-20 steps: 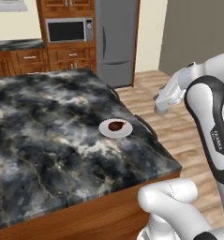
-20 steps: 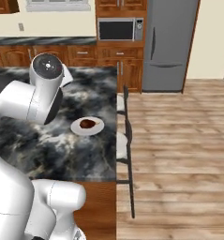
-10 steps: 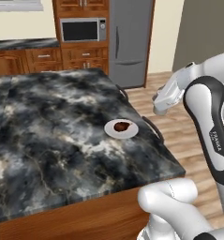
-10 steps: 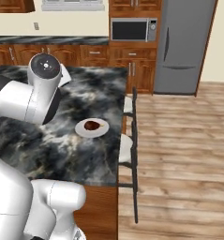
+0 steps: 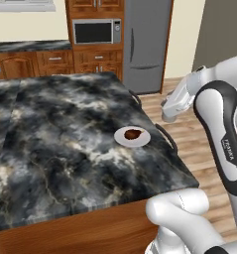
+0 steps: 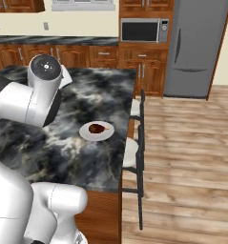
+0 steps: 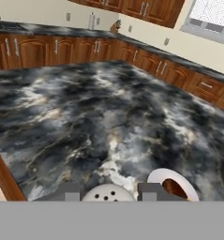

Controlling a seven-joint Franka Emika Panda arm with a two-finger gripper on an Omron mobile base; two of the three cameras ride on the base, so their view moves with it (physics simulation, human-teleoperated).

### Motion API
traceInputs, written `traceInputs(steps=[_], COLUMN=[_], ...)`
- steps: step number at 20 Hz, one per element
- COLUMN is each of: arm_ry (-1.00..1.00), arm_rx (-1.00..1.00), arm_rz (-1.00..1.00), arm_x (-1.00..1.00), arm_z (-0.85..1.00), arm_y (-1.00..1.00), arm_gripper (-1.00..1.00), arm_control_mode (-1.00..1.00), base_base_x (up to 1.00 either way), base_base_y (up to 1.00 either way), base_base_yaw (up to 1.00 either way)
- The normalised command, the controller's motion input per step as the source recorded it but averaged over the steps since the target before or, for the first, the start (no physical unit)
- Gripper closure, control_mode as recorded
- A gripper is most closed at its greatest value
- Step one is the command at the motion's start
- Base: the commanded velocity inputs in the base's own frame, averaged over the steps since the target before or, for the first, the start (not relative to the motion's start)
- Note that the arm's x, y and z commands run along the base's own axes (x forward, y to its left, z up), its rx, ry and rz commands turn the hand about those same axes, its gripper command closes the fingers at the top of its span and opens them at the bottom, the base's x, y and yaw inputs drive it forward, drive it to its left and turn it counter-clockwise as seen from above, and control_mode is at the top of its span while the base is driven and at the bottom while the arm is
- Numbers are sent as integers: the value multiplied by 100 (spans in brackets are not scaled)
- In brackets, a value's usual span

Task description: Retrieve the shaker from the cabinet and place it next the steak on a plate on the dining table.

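Clamped between the two dark finger tips of the claw [image 7: 108, 193] is the shaker [image 7: 108, 192], seen from the hand camera as a pale round cap with small holes, pressed on either side by a finger [image 7: 150, 190]. The claw hangs above the dining table [image 7: 85, 122], whose black-and-grey veined marble spreads out ahead of it and below it. Just past the right-hand finger tip in that view lies the white plate [image 7: 162, 176], with a sliver of the reddish-brown steak [image 7: 175, 188] on it (most of both is cut off by the bottom of the picture).

From the left base camera the plate [image 5: 122, 140] sits near the table's right edge, the steak [image 5: 133, 133] resting on its middle, and the arm's white wrist [image 5: 175, 103] is held out beyond that edge, to the right of the plate and higher than it; the finger tips themselves are too hidden there to tell how they stand. From the right base camera the plate [image 6: 87, 134] and steak [image 6: 97, 127] lie on the marble [image 6: 101, 90] near the table's right edge, about halfway along it, in front of the arm's big white shoulder joint [image 6: 45, 71].

Beyond the claw, at the far side of the table, stand wooden drawer cabinets [image 5: 55, 62], a microwave [image 5: 93, 31] and a grey fridge [image 5: 144, 42]. Two stools [image 6: 134, 152] are tucked against the table's right side over the wooden floor [image 6: 191, 157].
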Motion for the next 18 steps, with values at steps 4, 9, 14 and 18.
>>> traceInputs(steps=[4, 9, 14, 18], arm_ry=[-6, -10, 0, 0], arm_rx=[0, 0, 1, 4], arm_rz=[6, 9, 2, 0], arm_x=[6, 17, 33, 45], arm_z=[-1, -26, -19, -9], arm_y=[-1, -11, -13, -23], arm_gripper=[100, 100, 100, 100], arm_control_mode=[-100, -100, -100, -100], base_base_x=[0, 0, 0, 0], base_base_y=[0, 0, 0, 0], base_base_yaw=[0, 0, 0, 0])
